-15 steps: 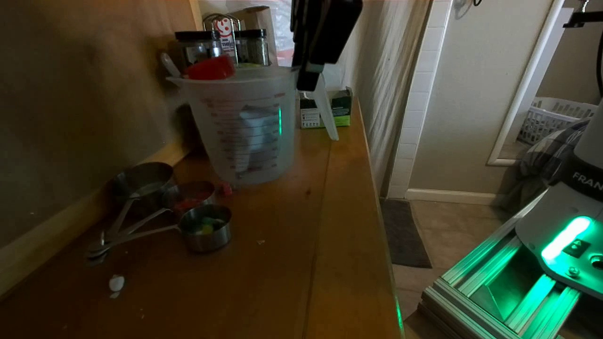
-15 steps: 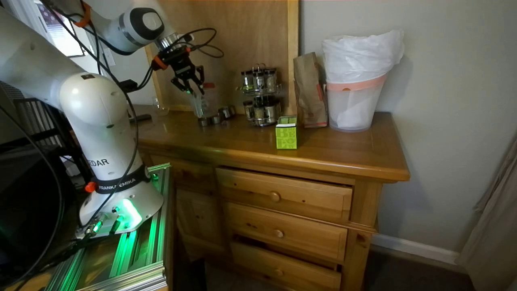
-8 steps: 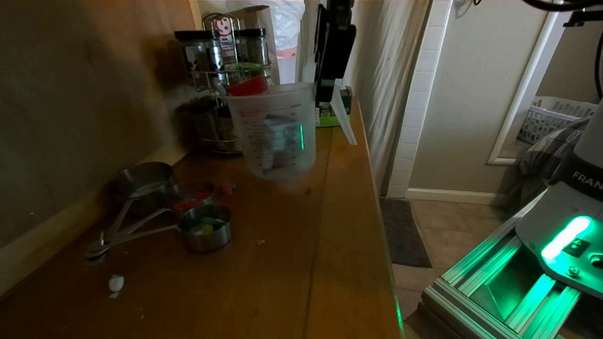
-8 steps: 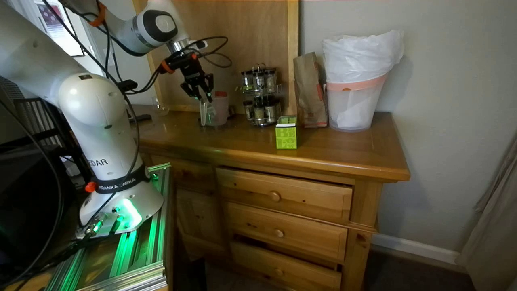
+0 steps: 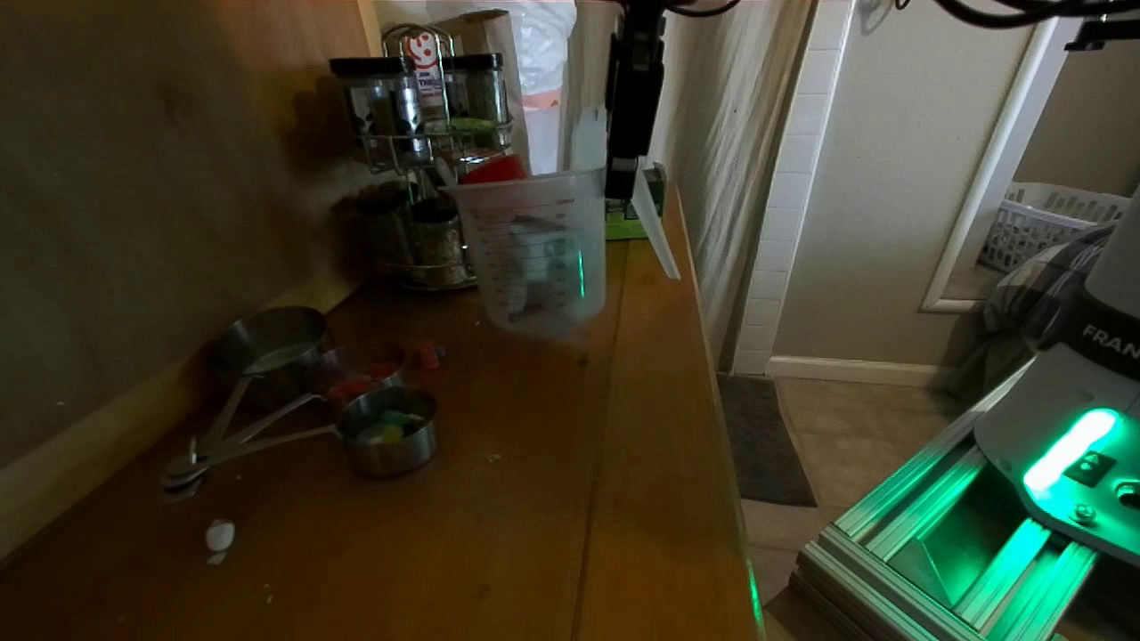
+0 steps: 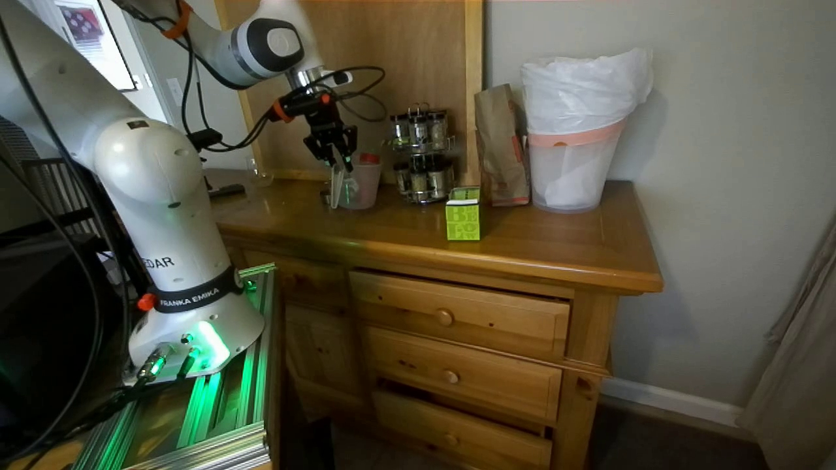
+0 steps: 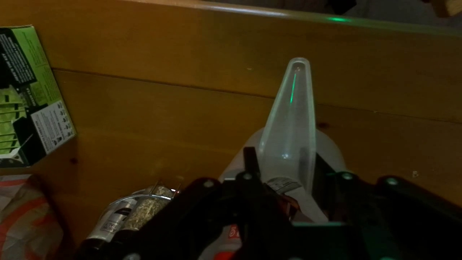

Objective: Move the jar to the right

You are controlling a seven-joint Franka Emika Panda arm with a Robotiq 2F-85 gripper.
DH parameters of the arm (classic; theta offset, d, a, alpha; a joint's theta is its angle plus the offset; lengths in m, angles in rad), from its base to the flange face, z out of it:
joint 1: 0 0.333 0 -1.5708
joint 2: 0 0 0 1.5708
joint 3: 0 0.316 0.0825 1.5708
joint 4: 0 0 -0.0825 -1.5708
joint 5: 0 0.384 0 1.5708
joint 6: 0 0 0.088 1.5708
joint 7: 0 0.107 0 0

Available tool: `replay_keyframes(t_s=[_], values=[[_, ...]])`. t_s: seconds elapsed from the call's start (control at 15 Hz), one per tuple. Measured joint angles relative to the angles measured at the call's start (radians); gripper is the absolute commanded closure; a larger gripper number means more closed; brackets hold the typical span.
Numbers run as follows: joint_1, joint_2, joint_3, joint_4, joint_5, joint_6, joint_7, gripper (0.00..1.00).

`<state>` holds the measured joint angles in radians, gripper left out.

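Gripper (image 7: 286, 159), pointing down, is clamped on the pale handle (image 7: 292, 126) of the measuring jar (image 5: 543, 256), one of its fingers (image 7: 251, 160) on each side, with the handle's narrow free end sticking out below, away from the jar's wall. The jar, of cloudy plastic with red markings, is near upright over the dresser top (image 6: 555, 245), in an exterior view to the left of the spice rack (image 6: 421, 149) and apart from it; whether its base touches the wood cannot be told. A red object (image 5: 495, 169) shows above its rim on the side away from the handle, and a grey shape (image 5: 537, 239) shows dimly through the plastic. Above the gripper, the white arm (image 6: 173, 166) runs back to a base (image 6: 238, 329) where a green light (image 6: 212, 344) glows. Near the jar sit three metal measuring cups (image 5: 392, 456), their handle ends together, two with coloured bits (image 5: 392, 431) inside; a small white piece (image 5: 220, 535) lies farther off. Past the rack come a green box (image 6: 463, 223), nearer the front edge, then a brown paper bag (image 6: 501, 147) and a bin (image 6: 567, 186) with a white liner (image 6: 588, 91). Below, the dresser's drawers (image 6: 503, 326) have round knobs (image 6: 445, 317), and a dark gap runs above the lowest.
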<state>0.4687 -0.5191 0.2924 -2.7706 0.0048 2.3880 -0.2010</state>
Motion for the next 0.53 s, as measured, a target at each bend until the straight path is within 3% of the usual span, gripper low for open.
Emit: replay_keyframes(t_s=[0.47, 0.53], values=[[0.0, 0.04, -0.003, 0.0, 0.0, 0.029, -0.017, 0.89], [0.0, 0.046, -0.003, 0.0, -0.001, 0.034, -0.017, 0.73]])
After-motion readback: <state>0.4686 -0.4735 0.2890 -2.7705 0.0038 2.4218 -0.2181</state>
